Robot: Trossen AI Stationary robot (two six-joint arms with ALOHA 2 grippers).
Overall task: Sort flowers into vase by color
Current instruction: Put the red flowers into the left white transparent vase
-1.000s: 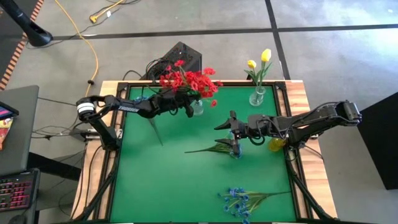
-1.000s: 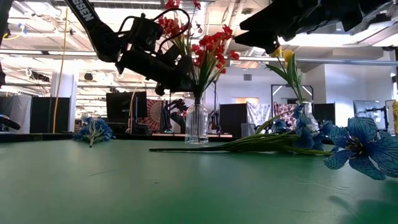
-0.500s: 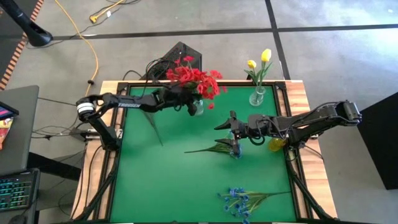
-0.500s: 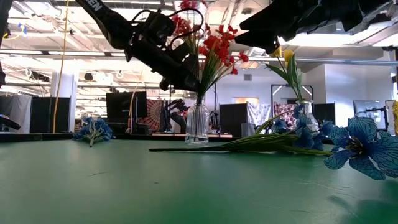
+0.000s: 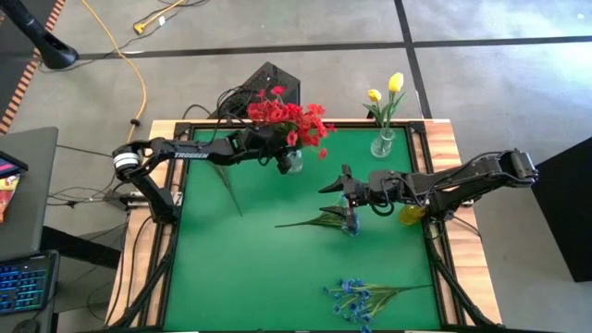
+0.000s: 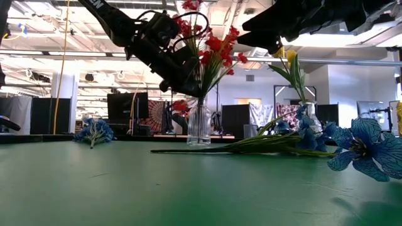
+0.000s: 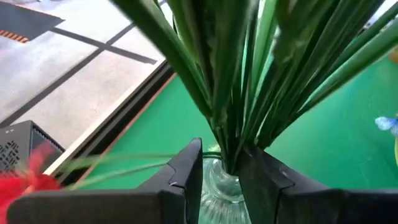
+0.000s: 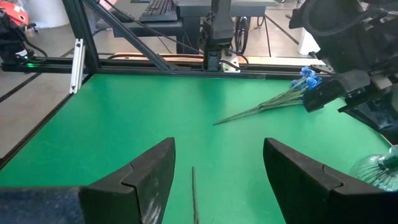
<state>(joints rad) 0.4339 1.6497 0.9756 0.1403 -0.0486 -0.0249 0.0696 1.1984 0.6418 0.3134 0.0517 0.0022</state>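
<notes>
Left gripper (image 7: 221, 171) fingers straddle the red-bloom spray's green stems (image 7: 236, 93) above the clear glass vase (image 5: 293, 161); grip unclear. Right gripper (image 8: 217, 171) spread wide, empty. Overhead and low views show yellow tulips (image 5: 387, 90) right of it.

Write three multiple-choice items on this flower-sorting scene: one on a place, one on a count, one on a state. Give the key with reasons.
1. Where do the red flowers stand?
A. In the glass vase at the table's far edge
B. Flat at the table's near edge
C. On the floor

2. How many yellow blooms show in the second vase?
A. None
B. Two
C. Five

3. How are the right gripper's fingers?
A. Shut on a stem
B. Shut on nothing
C. Wide apart, holding nothing

Key:
1 A: the low view shows the stems running down into the vase, with the left gripper at its mouth.
2 B: the high view shows two yellow heads.
3 C: the right wrist view shows bare green table between them.
</notes>
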